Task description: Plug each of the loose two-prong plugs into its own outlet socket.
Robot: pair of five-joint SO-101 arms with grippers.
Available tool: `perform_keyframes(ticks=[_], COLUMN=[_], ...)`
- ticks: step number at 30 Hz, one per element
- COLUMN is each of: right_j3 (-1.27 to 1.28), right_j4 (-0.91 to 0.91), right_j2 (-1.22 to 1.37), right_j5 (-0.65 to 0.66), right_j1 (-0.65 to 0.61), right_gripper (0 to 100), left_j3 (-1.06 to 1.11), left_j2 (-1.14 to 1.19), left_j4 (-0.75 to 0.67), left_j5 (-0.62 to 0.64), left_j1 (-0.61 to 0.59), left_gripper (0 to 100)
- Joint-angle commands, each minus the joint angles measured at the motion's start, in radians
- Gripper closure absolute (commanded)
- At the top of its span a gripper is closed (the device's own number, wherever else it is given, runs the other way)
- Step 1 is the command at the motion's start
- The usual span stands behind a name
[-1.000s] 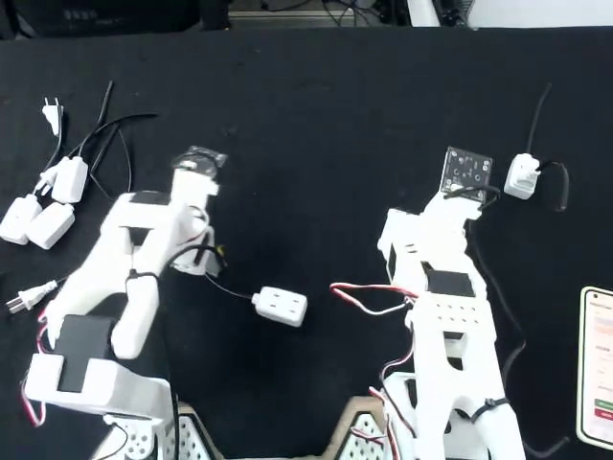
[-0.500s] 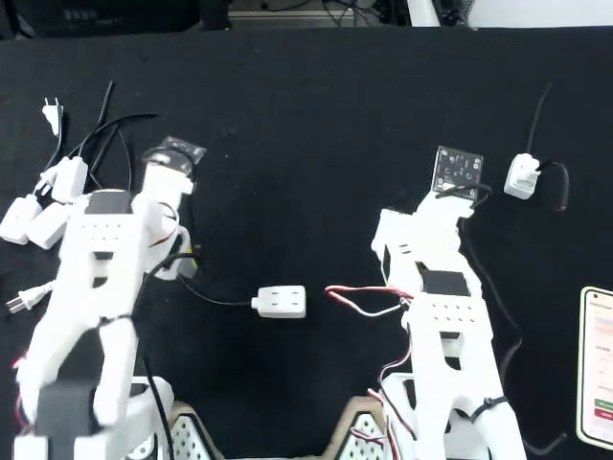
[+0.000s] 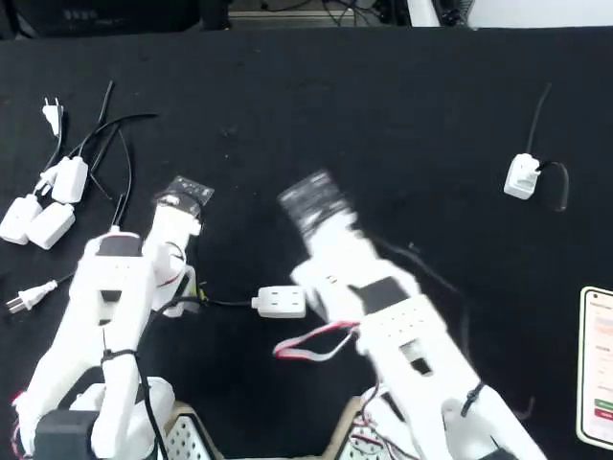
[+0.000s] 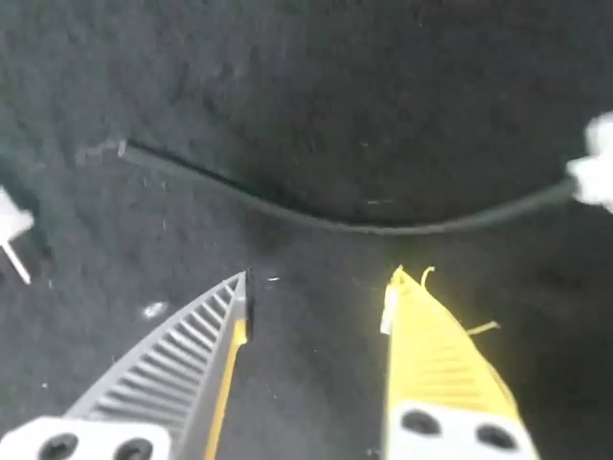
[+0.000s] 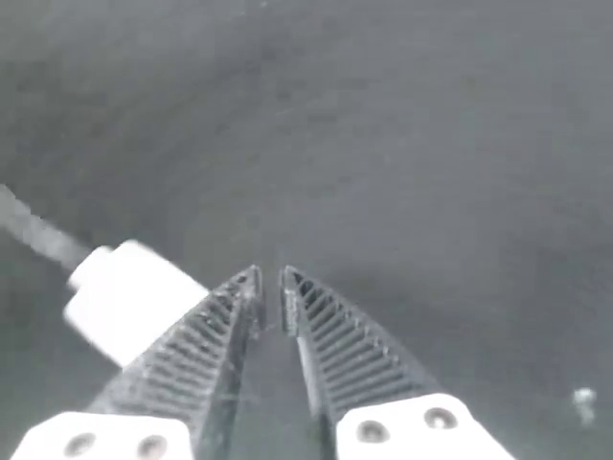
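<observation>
Starting at the left gripper (image 4: 316, 287): its two jaws are wide apart and hold nothing. A black cord (image 4: 316, 222) lies on the black table (image 4: 383, 77) just past the tips. The right gripper (image 5: 270, 278) has its jaws almost touching, with nothing between them. A white block (image 5: 129, 297) on a cord lies just beside one finger (I cannot tell which block it is).

From high up, a white outlet socket (image 3: 281, 303) lies in the lower middle of the frame, between the two arms. A white cube (image 3: 522, 176) with a cord sits at the upper right. A loose two-prong plug (image 3: 29, 297) lies at the left edge, and another is at the upper left, near a bunch of white adapters (image 3: 43, 201). A phone (image 3: 599, 364) lies at the right edge.
</observation>
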Motion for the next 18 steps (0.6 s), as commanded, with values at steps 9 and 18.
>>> perform_keyframes(ticks=[9, 18], right_j3=[-0.004, -0.104], right_j4=[0.104, 0.098], right_j2=[0.044, 0.259], right_j5=[0.135, 0.229], right_j1=[-0.199, -0.196], right_gripper=[96.2, 86.8], left_j3=[-0.062, -0.122], left_j2=[0.106, 0.256], left_j4=[-0.141, -0.140], left_j5=[0.325, 0.353], left_j1=[-0.160, -0.173], left_gripper=[77, 77])
